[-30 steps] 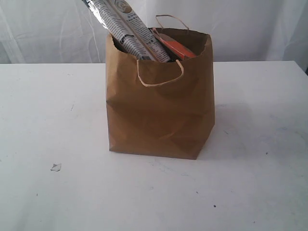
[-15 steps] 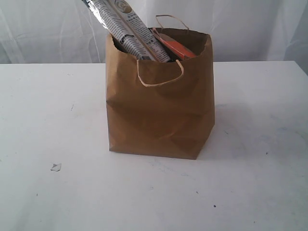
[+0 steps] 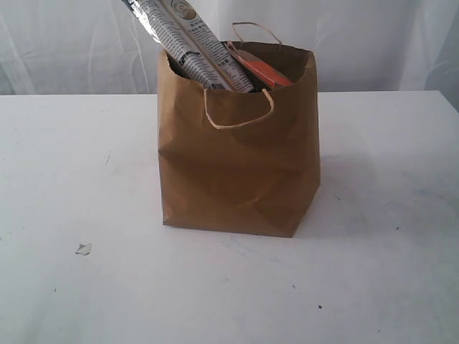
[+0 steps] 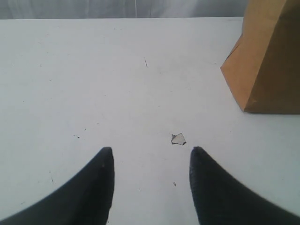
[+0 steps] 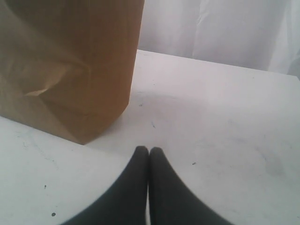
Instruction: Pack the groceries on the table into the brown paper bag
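Observation:
The brown paper bag (image 3: 240, 168) stands upright in the middle of the white table (image 3: 72, 158). Out of its mouth sticks the long silvery white printed packet (image 3: 188, 39), leaning left, beside the orange label of the kraft pouch (image 3: 264, 72). Other groceries are hidden. Neither arm shows in the exterior view. My left gripper (image 4: 150, 151) is open over bare tabletop, with a corner of the paper bag (image 4: 265, 61) off to one side. My right gripper (image 5: 149, 150) is shut on nothing, well short of the bag.
A small white scrap (image 3: 83, 249) lies on the table left of the bag and shows just ahead of the left fingertips as the scrap (image 4: 178, 138). White curtain (image 3: 373, 36) hangs behind the table.

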